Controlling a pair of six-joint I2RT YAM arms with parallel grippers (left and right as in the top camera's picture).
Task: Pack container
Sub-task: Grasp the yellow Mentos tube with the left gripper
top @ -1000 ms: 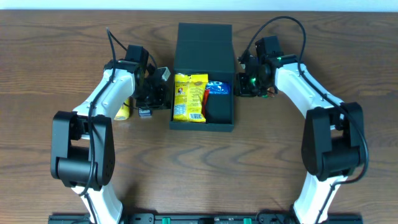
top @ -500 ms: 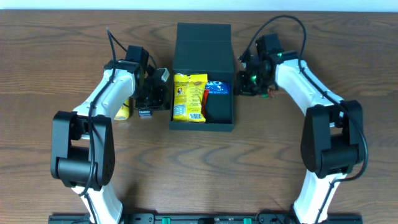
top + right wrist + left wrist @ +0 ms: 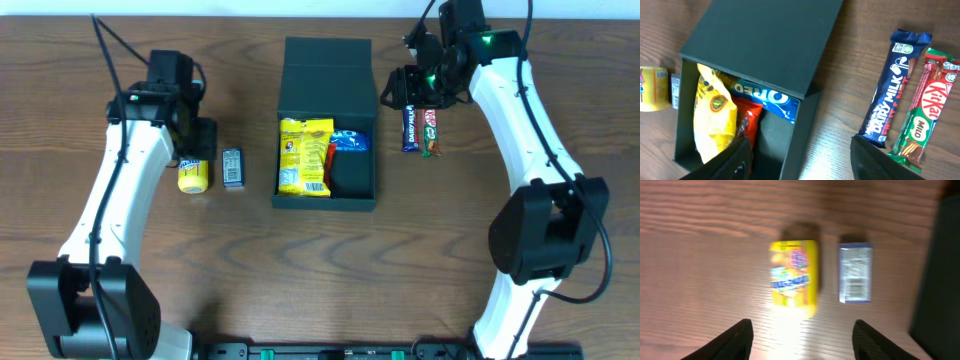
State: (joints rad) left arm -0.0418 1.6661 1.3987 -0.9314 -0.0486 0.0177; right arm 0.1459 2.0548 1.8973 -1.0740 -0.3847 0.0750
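The container is a dark green box in mid-table, its flap lid lying open toward the back. Inside are a yellow packet, a blue Oreo pack and a red packet. My left gripper hangs open over the table left of the box, just behind a small yellow can and a silver-blue packet. My right gripper is open and empty above the box's right wall, with a Dairy Milk bar and a KitKat bar to its right.
The small yellow can and silver-blue packet lie side by side left of the box. Both bars lie parallel on the wood right of it. The box floor at front right is bare.
Both arms have drawn back from the box sides, the left up and to the left, the right toward the back. Both grippers have opened. The silver-blue packet and the two bars now lie uncovered.
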